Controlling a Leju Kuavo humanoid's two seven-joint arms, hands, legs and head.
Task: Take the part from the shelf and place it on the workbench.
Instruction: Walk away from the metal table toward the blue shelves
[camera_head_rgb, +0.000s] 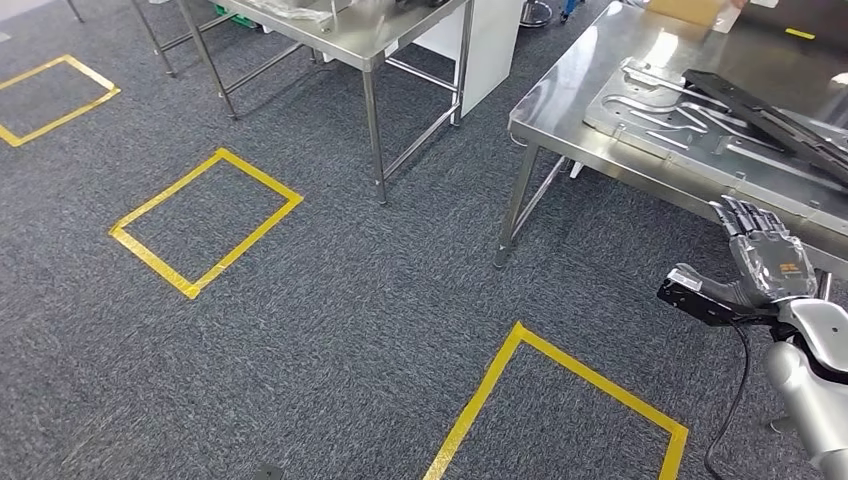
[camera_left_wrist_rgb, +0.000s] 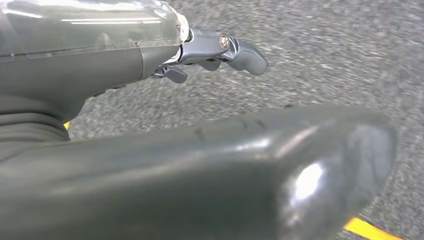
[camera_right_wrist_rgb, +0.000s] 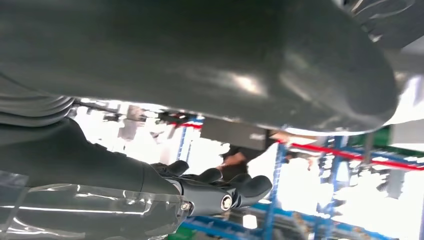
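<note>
At the right of the head view stands the steel workbench (camera_head_rgb: 590, 95), bearing a grey slotted plate (camera_head_rgb: 650, 120) with a long black part (camera_head_rgb: 770, 115) lying across it, flat and dark, reaching to the plate's far edge. Judgement: this is likely the task's part, already set down.

Chief risk: the right hand (camera_head_rgb: 765, 255) sits just beside the bench's near edge, so a careless swing could strike the edge or jolt the plate and shift the part. Its fingers are extended, holding nothing.

Lesser risk: the left hand (camera_left_wrist_rgb: 150, 125) hangs over carpet, fingers apart and empty, and could brush the body.
</note>
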